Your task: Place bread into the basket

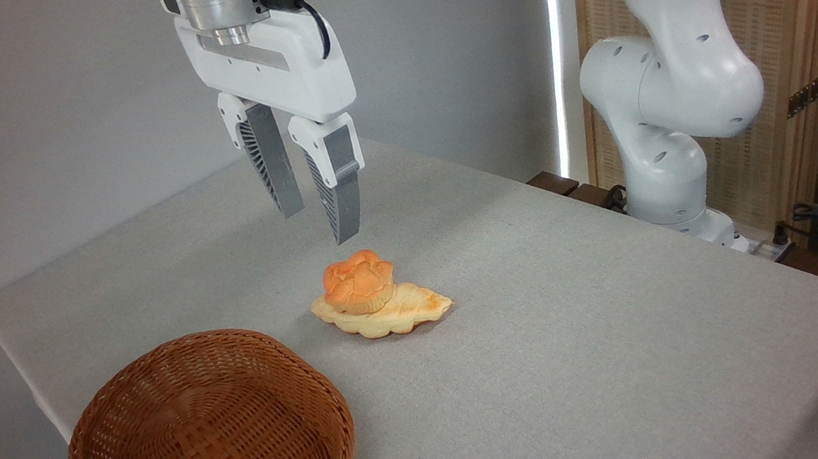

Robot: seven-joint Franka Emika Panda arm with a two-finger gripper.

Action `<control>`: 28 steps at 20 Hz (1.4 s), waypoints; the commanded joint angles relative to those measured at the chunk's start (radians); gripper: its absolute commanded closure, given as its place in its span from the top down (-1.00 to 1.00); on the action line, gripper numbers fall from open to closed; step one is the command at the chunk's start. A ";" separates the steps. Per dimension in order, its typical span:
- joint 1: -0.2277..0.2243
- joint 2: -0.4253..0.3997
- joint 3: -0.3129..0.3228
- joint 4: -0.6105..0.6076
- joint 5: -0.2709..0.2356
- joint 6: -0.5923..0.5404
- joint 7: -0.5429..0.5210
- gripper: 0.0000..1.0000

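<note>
My white gripper with two grey fingers hangs fully open and holds nothing. Just below it, the small puffy orange bun sits on top of a flat pale leaf-shaped bread on the grey tabletop. If I grab too low, I might lift both breads. The round brown wicker basket is near, with its bottom edge cut off.

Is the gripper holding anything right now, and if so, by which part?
Nothing is held. The gripper is open and empty above the table, and the bun sits ungrasped on the flat leaf-shaped bread.
</note>
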 commanded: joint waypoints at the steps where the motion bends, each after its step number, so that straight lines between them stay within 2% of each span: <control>1: -0.001 0.007 0.000 0.014 -0.006 -0.005 -0.014 1.00; 11: -0.001 0.007 0.000 0.010 -0.006 -0.003 -0.014 1.00; 15: -0.001 -0.003 -0.020 -0.022 -0.007 0.014 -0.019 1.00; 18: -0.001 -0.023 -0.045 -0.072 -0.007 0.054 -0.019 1.00; 23: -0.002 -0.108 -0.072 -0.245 -0.007 0.185 -0.014 1.00; 28: -0.001 -0.109 -0.166 -0.333 -0.009 0.215 -0.012 1.00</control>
